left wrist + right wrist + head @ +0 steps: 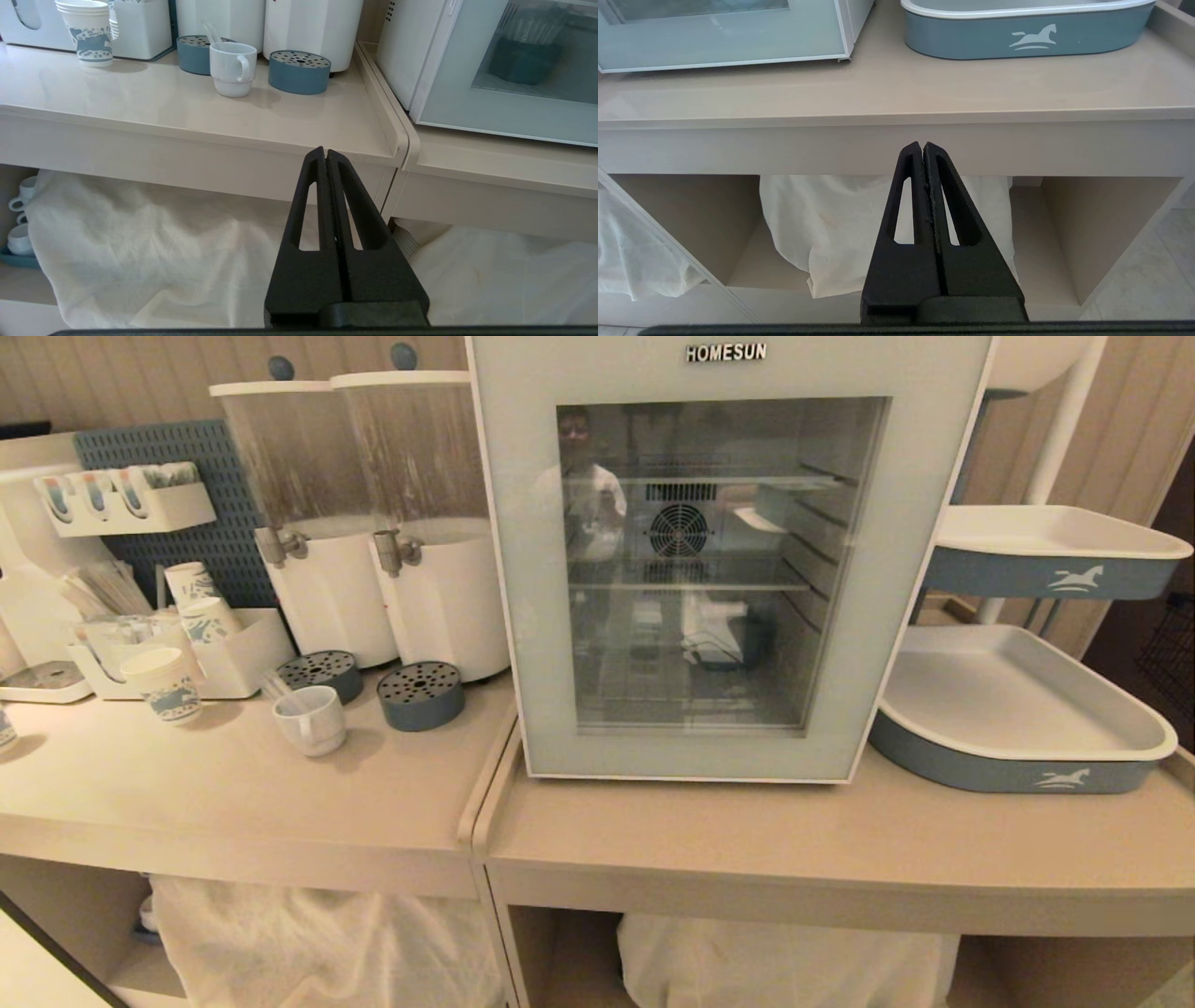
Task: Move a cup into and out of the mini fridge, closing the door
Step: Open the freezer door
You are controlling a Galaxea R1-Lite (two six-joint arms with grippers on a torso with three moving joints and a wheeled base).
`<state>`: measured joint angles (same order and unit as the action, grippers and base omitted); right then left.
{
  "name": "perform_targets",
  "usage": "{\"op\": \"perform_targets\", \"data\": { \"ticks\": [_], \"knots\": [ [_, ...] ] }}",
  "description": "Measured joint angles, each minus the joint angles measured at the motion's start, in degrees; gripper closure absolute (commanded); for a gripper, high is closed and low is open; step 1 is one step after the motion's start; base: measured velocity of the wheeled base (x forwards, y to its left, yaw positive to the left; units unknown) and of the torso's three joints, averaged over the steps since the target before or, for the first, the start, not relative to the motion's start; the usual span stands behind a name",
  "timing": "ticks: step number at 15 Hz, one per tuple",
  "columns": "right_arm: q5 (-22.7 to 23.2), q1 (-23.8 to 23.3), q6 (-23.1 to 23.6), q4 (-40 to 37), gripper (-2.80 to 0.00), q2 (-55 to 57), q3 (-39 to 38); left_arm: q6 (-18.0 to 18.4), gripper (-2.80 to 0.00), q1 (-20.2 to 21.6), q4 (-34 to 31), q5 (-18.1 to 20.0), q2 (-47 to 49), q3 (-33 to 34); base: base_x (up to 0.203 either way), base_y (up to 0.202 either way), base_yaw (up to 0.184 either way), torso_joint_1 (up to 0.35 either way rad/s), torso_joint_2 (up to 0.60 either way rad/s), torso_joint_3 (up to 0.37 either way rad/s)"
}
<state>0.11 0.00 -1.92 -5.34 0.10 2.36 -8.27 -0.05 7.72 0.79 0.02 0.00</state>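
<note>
Cup (311, 719) sits on surface (233, 784) left of mini fridge (728, 560), door (709, 569) shut; looks rigid, glazed, prob. slippery + chippable, so pinch rim/wall or handle; left end effector (325, 154) & right end effector (923, 148) both closed, empty, low near surface edge.

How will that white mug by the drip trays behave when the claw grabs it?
The cup looks like glazed ceramic: probably rigid, slick and chippable. Its squat shape with a wide foot suggests that it won't tip easily. The stirrer standing in it may shift or fall out.
</note>
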Motion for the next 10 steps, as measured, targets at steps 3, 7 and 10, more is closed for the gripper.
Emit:
{"op": "perform_targets", "data": {
  "ticks": [3,7,10],
  "knots": [
    [0.02,0.00,0.00,0.02,0.00,0.00,0.00,0.27,0.00,-0.06,0.05,-0.13,0.00,0.00,0.000,0.000,0.000,0.000,0.00,0.000],
    [0.00,0.00,0.00,0.02,0.00,0.00,0.00,1.18,0.00,-0.05,-5.70,0.13,0.00,-0.04,0.000,0.000,0.000,0.000,0.00,0.000],
    [-0.06,-0.02,0.02,0.00,0.00,0.00,-0.02,1.17,0.00,-0.05,-16.69,3.45,0.55,-12.62,0.000,0.000,0.000,0.000,0.00,0.000]
  ]
}}
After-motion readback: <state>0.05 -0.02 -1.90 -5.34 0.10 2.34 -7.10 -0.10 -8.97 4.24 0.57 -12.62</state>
